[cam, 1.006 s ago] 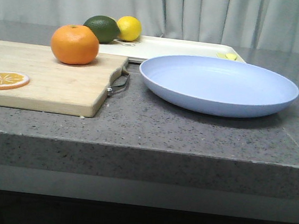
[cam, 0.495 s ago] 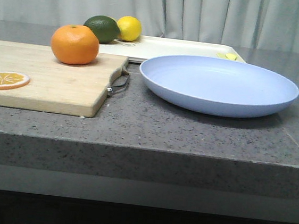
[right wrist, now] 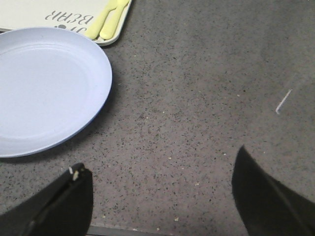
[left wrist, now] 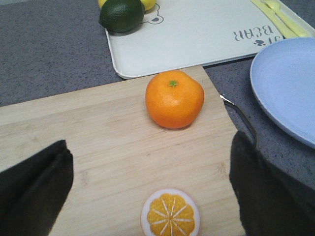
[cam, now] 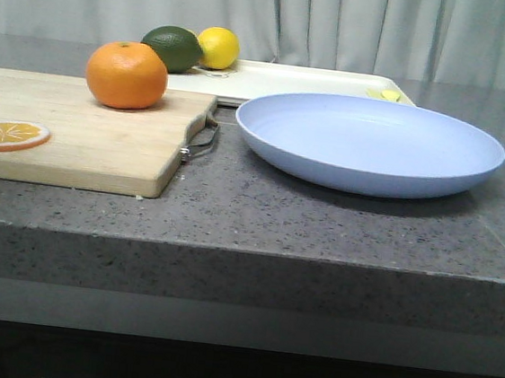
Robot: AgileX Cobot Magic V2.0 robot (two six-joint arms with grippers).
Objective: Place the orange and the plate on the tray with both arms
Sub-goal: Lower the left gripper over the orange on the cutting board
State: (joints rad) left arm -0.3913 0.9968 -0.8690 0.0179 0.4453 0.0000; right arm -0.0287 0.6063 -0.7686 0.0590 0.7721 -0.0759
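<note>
Round bright orange (left wrist: 174, 99) with green stem dimple, apparently unblemished, between wide-spread left tool (left wrist: 150, 191) fingers.

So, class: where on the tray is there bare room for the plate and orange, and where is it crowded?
The tray's middle is bare, between the lime and lemon at one end and the yellow cutlery along the other. Those two ends are crowded. The orange sits on the board; the plate is on the counter.
</note>
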